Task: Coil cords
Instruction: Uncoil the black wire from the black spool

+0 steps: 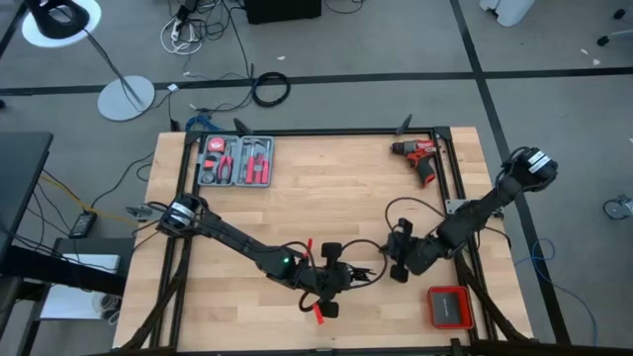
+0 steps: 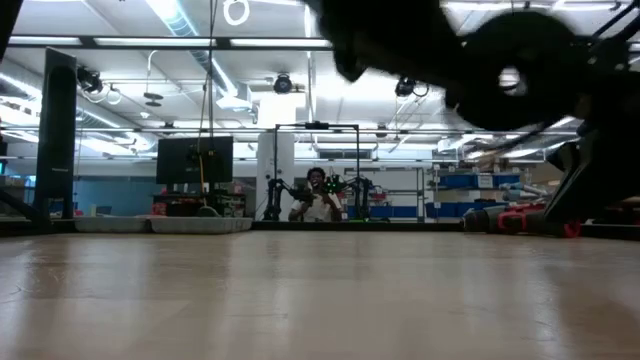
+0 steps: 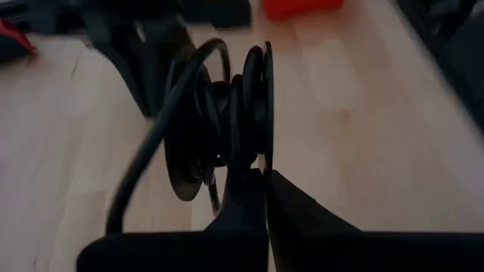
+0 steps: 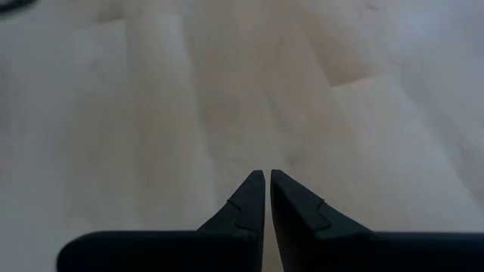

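The cord is a thin black cable. Part of it is wound into a small coil [image 3: 227,113], and my left gripper [image 3: 265,172] is shut on that coil near the table's front middle [image 1: 341,275]. A loose strand [image 3: 144,151] runs off the coil. In the high view my right arm's own cable loops over the table beside it. My right gripper [image 4: 268,175] is shut with nothing between its fingers. It hangs over bare wood just right of the left gripper [image 1: 396,265]. My left gripper pinches the coil's near rim [image 3: 261,155] between its two fingertips. The fingers slant down and forward at it. The coil stands on edge beyond the fingertips, its turns bunched side by side. One strand hangs slack off it toward the table.
A red drill [image 1: 423,158] lies at the far right and an open tool case [image 1: 235,160] at the far left. A red and black box [image 1: 448,307] sits at the near right. Black frame rails [image 1: 188,178] run along the table's sides. Bare wood lies in the middle.
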You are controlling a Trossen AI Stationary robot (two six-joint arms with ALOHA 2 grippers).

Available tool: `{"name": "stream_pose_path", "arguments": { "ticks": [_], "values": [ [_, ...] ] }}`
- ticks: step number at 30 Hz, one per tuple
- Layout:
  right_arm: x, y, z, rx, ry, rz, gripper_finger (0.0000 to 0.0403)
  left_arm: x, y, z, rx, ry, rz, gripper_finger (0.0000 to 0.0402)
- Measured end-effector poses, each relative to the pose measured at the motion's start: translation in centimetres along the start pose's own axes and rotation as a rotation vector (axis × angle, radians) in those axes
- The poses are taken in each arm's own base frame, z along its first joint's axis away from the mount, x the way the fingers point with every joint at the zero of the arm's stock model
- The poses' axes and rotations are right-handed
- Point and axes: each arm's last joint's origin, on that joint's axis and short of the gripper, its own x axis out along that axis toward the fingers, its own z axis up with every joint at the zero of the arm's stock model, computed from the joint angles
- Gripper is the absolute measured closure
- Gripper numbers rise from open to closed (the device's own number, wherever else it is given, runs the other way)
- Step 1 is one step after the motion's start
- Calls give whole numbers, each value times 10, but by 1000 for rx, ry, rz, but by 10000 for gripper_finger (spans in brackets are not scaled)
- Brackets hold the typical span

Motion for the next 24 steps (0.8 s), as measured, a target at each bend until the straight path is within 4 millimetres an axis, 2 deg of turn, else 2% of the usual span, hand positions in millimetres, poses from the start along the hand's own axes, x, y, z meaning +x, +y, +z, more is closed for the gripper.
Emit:
{"name": "stream_pose_path", "arguments": {
  "ticks": [4,7,13,16,19,24],
  "values": [
    [-2,-19,1,54,16,12,378,5,13,-23,22,-3,-31,401],
    [-4,-28,5,90,21,38,378,9,26,-44,3,-70,-96,401],
    [-4,-38,17,127,-19,60,378,-7,61,-76,-81,-172,-144,401],
    [-2,-37,27,157,-76,138,378,-22,73,-79,-101,-171,-136,401],
    [0,-34,38,181,-152,218,378,-45,81,-68,-101,-161,-133,401],
    [5,-27,53,154,-193,212,378,-78,95,-63,-44,-101,-101,401]
  ]
}}
